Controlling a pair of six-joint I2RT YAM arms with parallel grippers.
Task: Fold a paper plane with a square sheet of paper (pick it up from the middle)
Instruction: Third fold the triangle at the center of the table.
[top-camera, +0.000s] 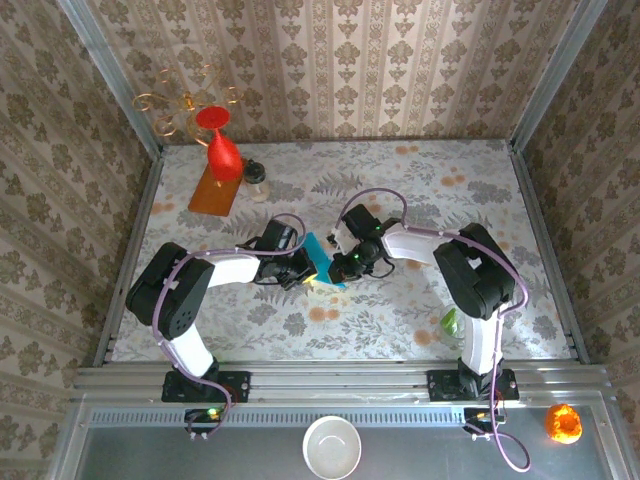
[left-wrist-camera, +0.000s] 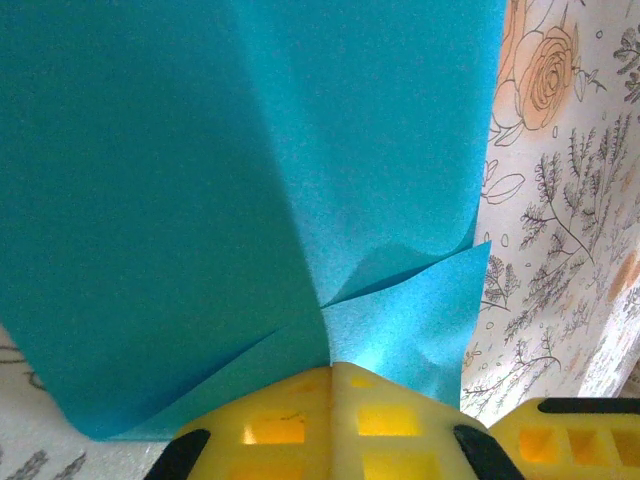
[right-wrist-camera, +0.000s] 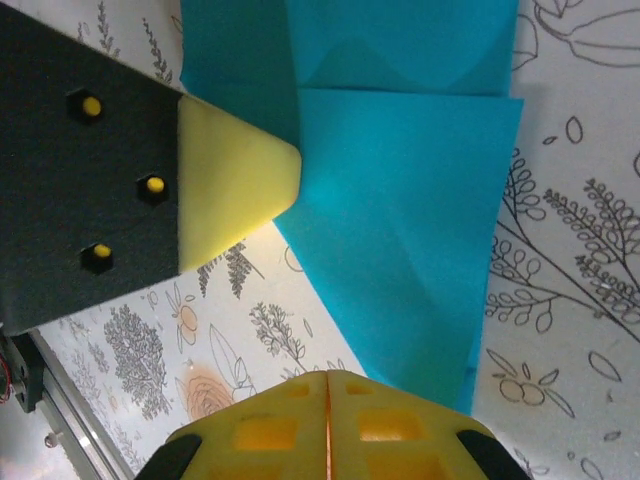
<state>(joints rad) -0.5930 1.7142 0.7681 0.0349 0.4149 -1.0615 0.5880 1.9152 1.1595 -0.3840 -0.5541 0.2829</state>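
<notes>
Mid-fold step. Sheet (top-camera: 320, 255) sits at table (top-camera: 420, 200) centre, btwn both wrists. It's partly folded: flaps overlap, creases show, no dart shape yet.

Left fingers (left-wrist-camera: 280, 430) are clenched on sheet's near edge, w/ paper puckering at their seam. Right fingers (right-wrist-camera: 270, 430) are slightly open near a corner; paper isn't pinched yet.

Judgement: you're anchoring one side to set a crease w/ the other. Next: hold left firm, run right along the fold line, flat & slow. Thin paper may buckle.

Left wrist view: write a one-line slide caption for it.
Shut left gripper pinches the partly folded teal paper over a floral tablecloth.
</notes>
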